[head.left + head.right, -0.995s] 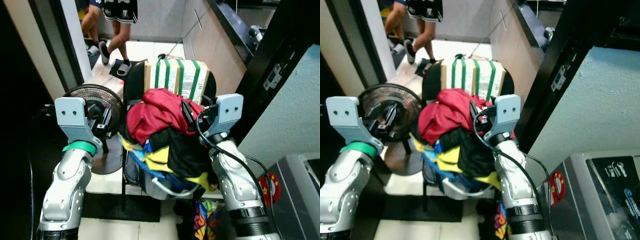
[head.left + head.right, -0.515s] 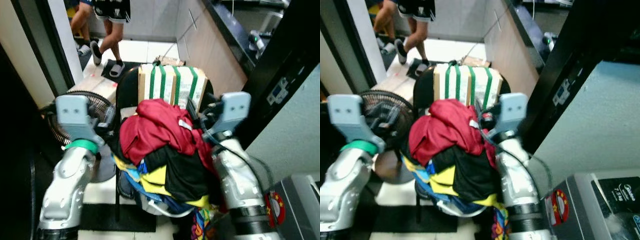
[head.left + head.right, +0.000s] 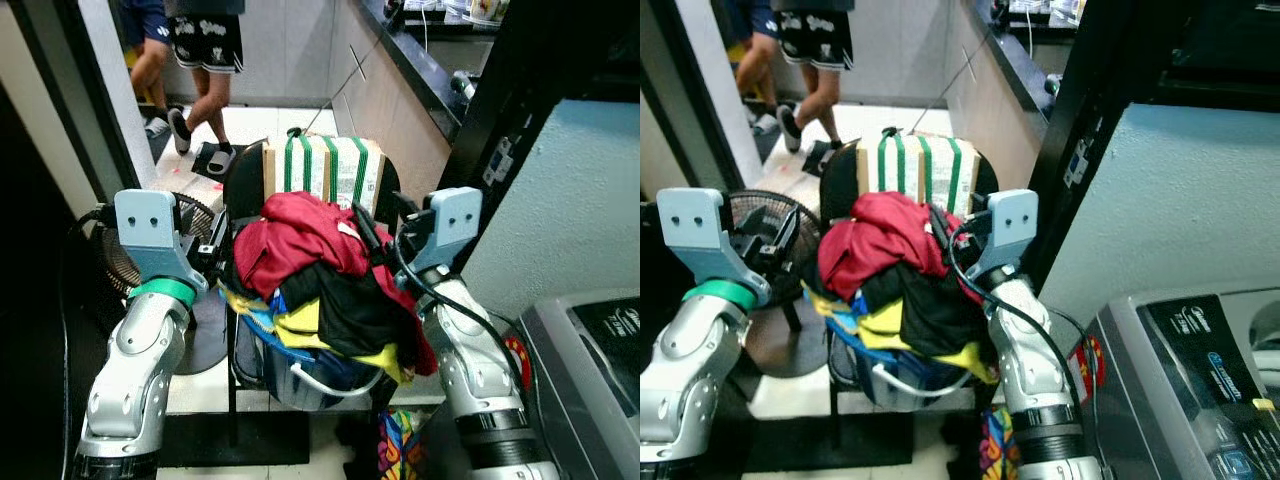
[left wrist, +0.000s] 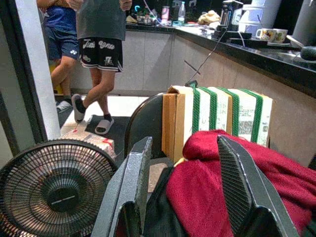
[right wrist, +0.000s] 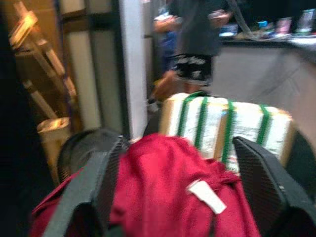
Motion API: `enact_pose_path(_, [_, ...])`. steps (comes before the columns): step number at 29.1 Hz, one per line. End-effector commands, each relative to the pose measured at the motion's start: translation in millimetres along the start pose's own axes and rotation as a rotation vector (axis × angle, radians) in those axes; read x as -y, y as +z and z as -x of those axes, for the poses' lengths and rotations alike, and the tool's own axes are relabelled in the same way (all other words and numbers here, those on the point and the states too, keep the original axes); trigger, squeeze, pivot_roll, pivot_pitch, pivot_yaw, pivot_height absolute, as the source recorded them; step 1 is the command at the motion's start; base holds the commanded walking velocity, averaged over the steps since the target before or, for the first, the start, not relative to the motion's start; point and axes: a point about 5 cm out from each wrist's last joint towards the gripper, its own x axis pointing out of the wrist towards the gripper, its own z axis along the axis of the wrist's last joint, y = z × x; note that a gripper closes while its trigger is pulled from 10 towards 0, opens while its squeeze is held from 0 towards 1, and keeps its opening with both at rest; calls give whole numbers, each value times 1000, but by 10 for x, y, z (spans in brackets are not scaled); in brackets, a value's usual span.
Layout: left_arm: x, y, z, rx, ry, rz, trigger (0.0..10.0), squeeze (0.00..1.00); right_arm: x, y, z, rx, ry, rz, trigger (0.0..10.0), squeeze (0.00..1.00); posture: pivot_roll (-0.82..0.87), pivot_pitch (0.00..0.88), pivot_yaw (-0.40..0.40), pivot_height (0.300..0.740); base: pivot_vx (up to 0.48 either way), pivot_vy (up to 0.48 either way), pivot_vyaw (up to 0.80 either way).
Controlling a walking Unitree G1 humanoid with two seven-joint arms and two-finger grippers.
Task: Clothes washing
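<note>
Between both grippers, heaped laundry basket (image 3: 310, 375)

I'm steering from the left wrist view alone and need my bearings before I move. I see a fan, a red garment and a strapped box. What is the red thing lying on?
Observer: The red garment tops a heap of black, yellow and blue clothes in a laundry basket between both arms.
Operator: Where is the washer?
Observer: A grey washing machine stands at the robot's right, beside the right arm.
Operator: And my right gripper?
Observer: The right gripper is open, its fingers either side of the red garment, facing the green-strapped box.
</note>
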Motion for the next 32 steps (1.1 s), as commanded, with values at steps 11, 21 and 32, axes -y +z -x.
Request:
enact_pose_path(11, [9,-25,52,-17,-7,21,10000,0,-179,-207,-156,-163,168,127,10000,1000,137,16,-3,740,0,0,0])
enact_pose_path(21, [36,-3,106,-21,-22,49,10000,0,-187,-311,-218,-191,92,134,10000,1000,133,52,-1,740,0,0,0])
enact_pose_path(32, [34,16,136,-22,-22,49,10000,0,-253,-322,-208,-186,126,117,0,0,145,71,-8,740,0,0,0])
